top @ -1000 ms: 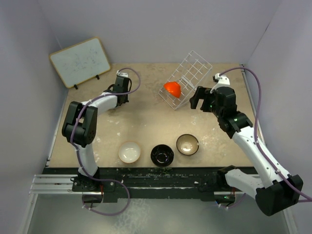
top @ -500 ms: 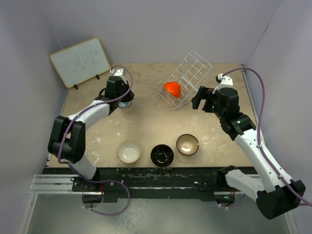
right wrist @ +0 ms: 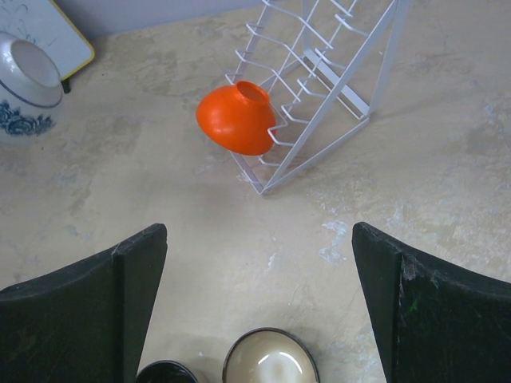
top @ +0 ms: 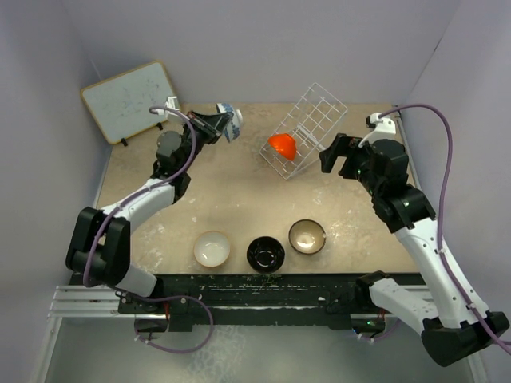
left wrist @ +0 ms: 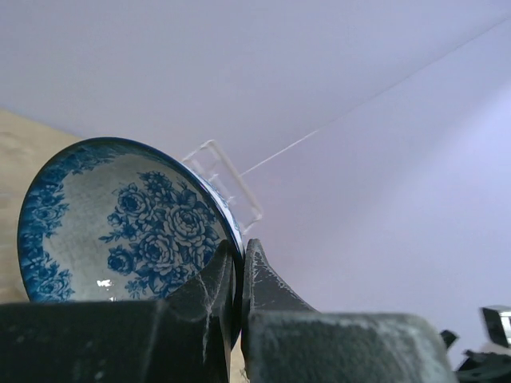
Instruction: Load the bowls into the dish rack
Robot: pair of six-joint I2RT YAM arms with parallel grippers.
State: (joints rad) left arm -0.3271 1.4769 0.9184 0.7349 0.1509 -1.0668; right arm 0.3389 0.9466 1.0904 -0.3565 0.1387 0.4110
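Left pincer [top: 215, 126] grasps the blue bowl [top: 229, 120] by its rim above the table [top: 239, 195], left of the rack [top: 318, 118]. Right pincer [top: 329, 156] hangs released right of the rack, which holds the orange bowl [top: 282, 145].

Left arm [top: 128, 209] extended toward the far left, elbow bent, wrist raised; left gripper [top: 217, 128] points to the right, jaws pinched tight on the rim of the blue-patterned bowl [left wrist: 120, 223], which it holds on edge. Right arm [top: 415, 231] reaches up along the right side, forearm angled inward. Right gripper [top: 338, 155] faces left and slightly down, jaws spread wide, gripping nothing
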